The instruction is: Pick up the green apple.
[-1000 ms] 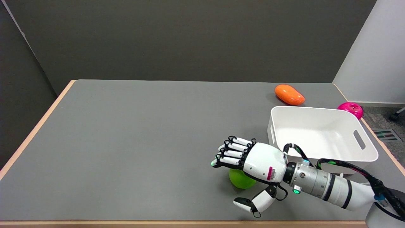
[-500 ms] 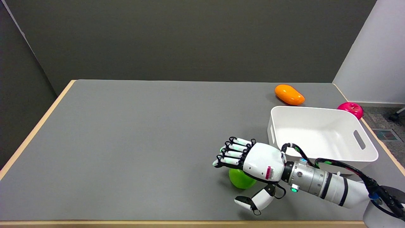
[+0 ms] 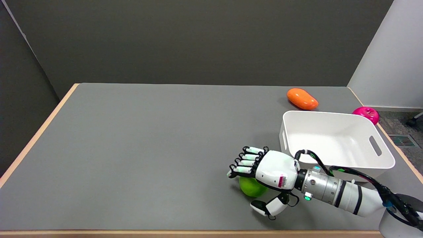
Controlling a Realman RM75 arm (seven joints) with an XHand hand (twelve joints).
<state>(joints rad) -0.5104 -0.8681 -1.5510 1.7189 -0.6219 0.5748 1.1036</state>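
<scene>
Only the head view to go on here. The green apple (image 3: 251,187) sits on the counter (image 3: 148,148) in the lower right of the frame, close to the near edge. The robot hand (image 3: 266,175) hangs right over it, palm down, coming in from the lower right. Its fingers (image 3: 246,162) reach out past the far side of the apple and the thumb (image 3: 264,209) curls in on the near side, so the apple lies between them. To me that looks like a cage set up for a wrap-around grab: the apple is round and would roll away if it got pushed from one side only. The robot hand is spread and holds nothing. I can't tell if the palm is touching the top of the apple, since the hand covers that part.

Other stuff: a white bin (image 3: 337,140) sits just to the right of the hand, near the wrist, so that's the one thing to watch on the lift. An orange thing (image 3: 302,99) and a pink thing (image 3: 366,114) sit behind the bin in the upper right, well apart from the apple and not in the way.
</scene>
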